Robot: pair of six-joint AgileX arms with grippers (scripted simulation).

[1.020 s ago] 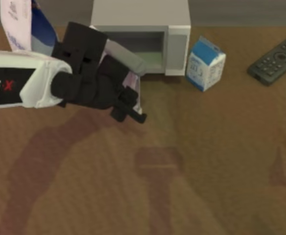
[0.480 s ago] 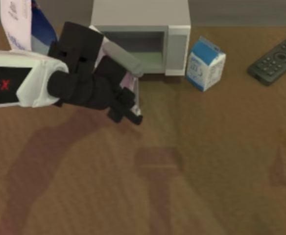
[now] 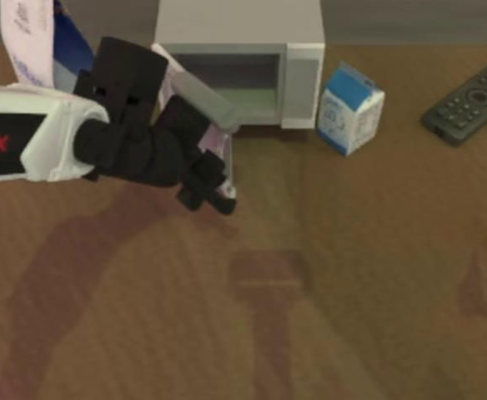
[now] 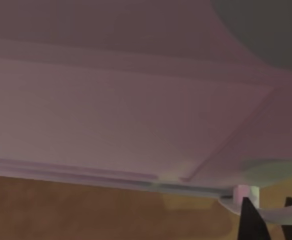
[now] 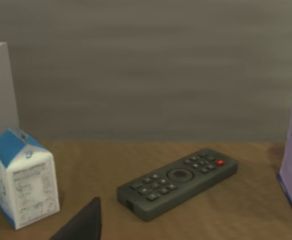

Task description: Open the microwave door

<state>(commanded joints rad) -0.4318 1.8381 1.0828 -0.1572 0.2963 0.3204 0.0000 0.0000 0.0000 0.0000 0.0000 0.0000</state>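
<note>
A blue-and-white milk carton stands on the brown worktop, just beside the microwave body's right side. Further right, well apart from the carton, a dark grey remote lies flat and angled near the back edge. At far back left, a tall white-and-blue pack stands upright. A grey wall runs behind it all.

My left arm is a glossy white shell with white lettering and a red X on a black band, ending in a blocky matte-black wrist housing and a black two-finger left gripper with dark tapered fingertips.
</note>
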